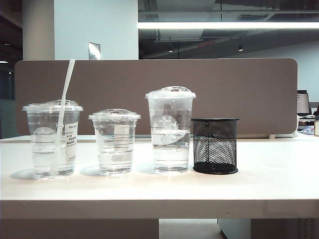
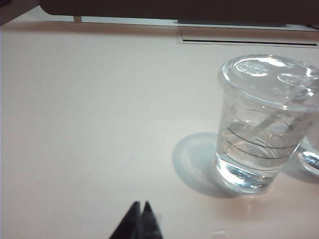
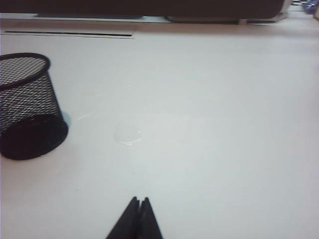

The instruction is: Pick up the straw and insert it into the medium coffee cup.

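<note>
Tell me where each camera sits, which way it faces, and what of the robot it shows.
Exterior view: low, level with the table, facing the row front-on: medium coffee cup holding the straw, short cup, tall cup, mesh holder. No robot part shows.
Left wrist view: above the table, angled down at the medium cup; left claw tips, shut.
Right wrist view: angled down beside the mesh holder; right claw tips, shut.
Shared: exterior and right wrist both show the mesh holder.

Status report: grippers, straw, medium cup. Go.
Left gripper shut, empty, low over bare table near the medium cup. Right gripper shut, empty, beside the mesh holder. Straw already standing in medium cup. Nothing in the way.
</note>
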### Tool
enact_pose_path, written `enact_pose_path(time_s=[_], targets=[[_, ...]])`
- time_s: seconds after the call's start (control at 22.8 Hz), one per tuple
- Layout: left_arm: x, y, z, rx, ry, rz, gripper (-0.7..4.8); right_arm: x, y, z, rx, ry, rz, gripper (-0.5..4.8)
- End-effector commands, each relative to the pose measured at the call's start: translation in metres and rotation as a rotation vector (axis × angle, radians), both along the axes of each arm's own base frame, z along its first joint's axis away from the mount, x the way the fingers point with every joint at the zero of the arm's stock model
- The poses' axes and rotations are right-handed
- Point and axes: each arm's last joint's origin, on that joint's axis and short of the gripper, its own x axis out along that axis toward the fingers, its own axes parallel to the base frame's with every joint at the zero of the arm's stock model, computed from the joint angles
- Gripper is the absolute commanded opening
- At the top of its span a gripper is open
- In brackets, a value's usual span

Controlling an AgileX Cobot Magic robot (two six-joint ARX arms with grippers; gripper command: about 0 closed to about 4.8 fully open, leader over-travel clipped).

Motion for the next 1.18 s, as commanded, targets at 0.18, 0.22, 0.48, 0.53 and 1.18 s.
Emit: enact_pose_path(time_s=[0.18,0.22,0.48,0.53,1.18], targets=[[-0.0003,0.0000,0.0002,0.001,0.007,0.002,-0.04,0.0006,-0.0066,-0.0013,0.056,-0.005,-0.059,0.00],[-0.0003,0.0000,0.0002,0.001,0.007,0.001,-0.04,0.0006,-0.0067,-0.0012,0.056,-0.005,-0.061,0.00],[-0.0003,0.0000,0.0002,0.001,0.007,0.002,-0.04,0.0006,-0.0066,-0.0011,0.056,-0.006,-0.060,0.00],[-0.0003,0.0000,0.0002,0.001,0.007,0.001,-0.04,0.0006,-0.0066,-0.0010,0.056,-0.006,-0.060,0.00],[-0.0003,0.0000,0.0002,0.001,0.007,0.002,-0.04,0.0006,-0.0067,-0.0010,0.056,-0.006,-0.061,0.00]])
